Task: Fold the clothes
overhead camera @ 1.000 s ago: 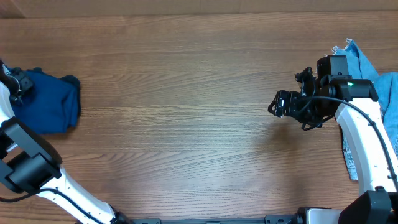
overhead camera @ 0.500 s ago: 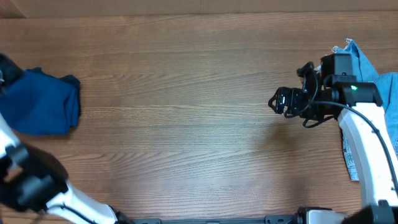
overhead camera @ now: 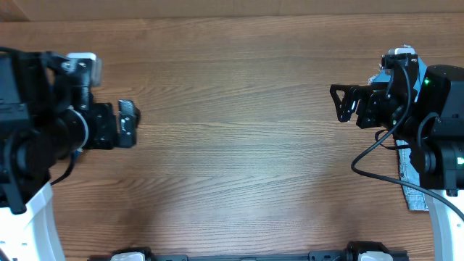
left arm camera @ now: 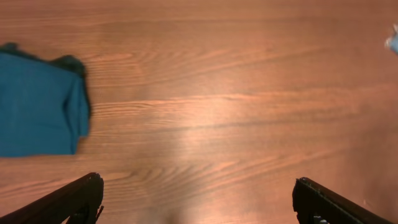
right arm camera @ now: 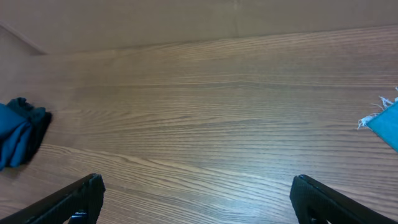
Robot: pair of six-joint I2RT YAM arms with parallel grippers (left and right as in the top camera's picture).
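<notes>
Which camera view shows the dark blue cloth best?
The left wrist view: the dark blue cloth lies large at the picture's left edge. The right wrist view shows it only small and far. The overhead view shows only slivers of it.

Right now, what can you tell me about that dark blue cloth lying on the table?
The dark blue cloth looks like a soft garment folded into a roughly rectangular bundle, with layered edges and a rumpled top corner. It lies flat on the wooden table near its left end, partly cut off by the wrist picture's edge. Nothing touches it; the left gripper hangs open, apart from it. From overhead, the left arm hides most of it.
</notes>
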